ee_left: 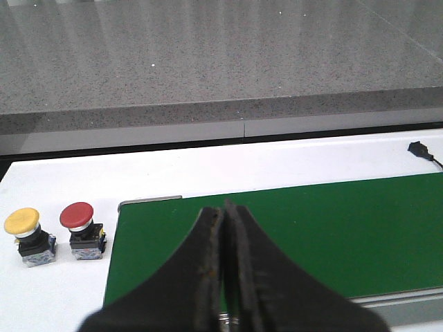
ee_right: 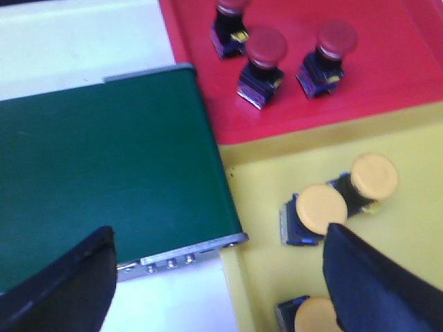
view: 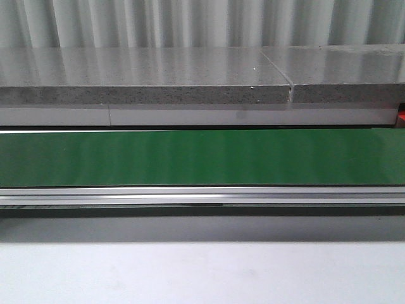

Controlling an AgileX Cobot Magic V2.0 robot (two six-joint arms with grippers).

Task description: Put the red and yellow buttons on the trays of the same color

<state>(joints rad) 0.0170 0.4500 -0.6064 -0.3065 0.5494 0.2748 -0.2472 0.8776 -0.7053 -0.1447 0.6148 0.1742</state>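
Right gripper [ee_right: 218, 277] is hanging released over trays already holding sorted buttons; left gripper [ee_left: 225, 277] is sitting clenched, empty, with a yellow button [ee_left: 26, 235] and a red button [ee_left: 81, 229] waiting at its ten o'clock.

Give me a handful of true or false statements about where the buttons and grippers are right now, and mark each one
1. The left gripper is shut with nothing between its fingers. True.
2. A yellow button and a red button stand side by side on the white surface beside the green belt. True.
3. The red tray holds only yellow buttons. False: it holds red-capped buttons, three in view.
4. The right gripper is clamped on a button. False: its fingers are spread apart, holding nothing.
5. In the front view a button sits on the belt. False: the belt there is bare.
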